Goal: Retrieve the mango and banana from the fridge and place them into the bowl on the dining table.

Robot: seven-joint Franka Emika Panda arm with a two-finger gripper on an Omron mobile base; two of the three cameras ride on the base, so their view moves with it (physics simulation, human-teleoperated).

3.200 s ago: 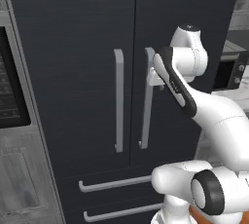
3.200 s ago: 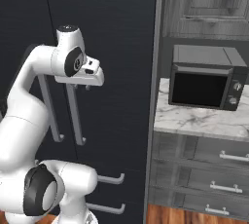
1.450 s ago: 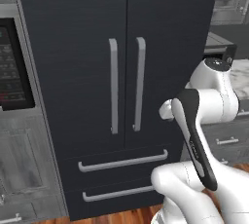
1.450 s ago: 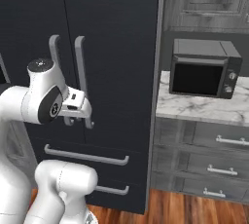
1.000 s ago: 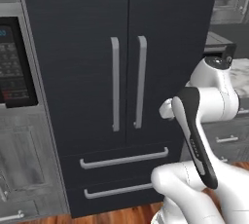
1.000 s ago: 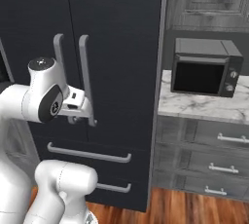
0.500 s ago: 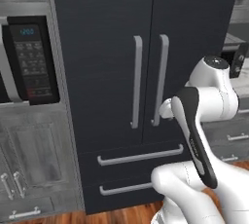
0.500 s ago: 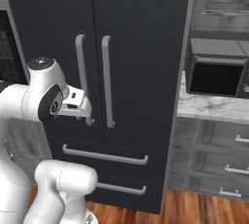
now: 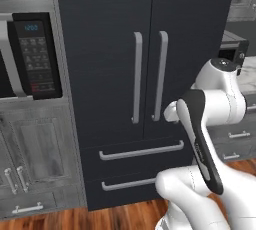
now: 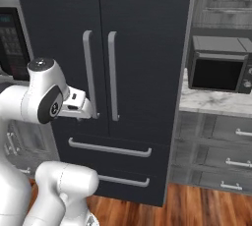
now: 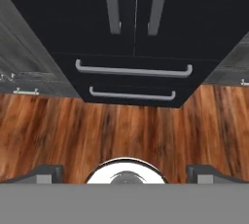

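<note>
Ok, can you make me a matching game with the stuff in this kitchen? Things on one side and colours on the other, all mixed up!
Things:
1. fridge
2. fridge door handles
3. floor
4. countertop under the small microwave

Colours:
A. reddish-brown wood
B. white marble with grey veins
C. dark navy-black
D. silver

Pairs: 1-C, 2-D, 3-A, 4-B
</note>
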